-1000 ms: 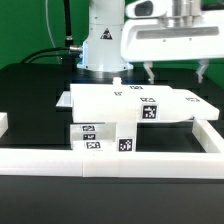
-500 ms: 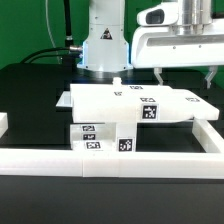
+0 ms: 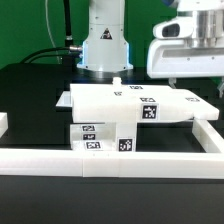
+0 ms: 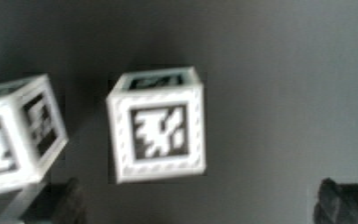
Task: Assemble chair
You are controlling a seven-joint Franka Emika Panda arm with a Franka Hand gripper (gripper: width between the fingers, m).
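White cube (image 4: 158, 125) stands upright below the gripper (image 4: 194, 198), whose jaws hang wide and empty. It sits slightly off their centre line, a second cube (image 4: 16, 135) near it.

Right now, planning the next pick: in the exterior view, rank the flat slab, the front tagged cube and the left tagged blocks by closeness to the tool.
1. flat slab: its end at the exterior view's right lies just below the tool.
2. front tagged cube: under the slab's front edge, mid-picture.
3. left tagged blocks: farthest, toward the exterior view's left.
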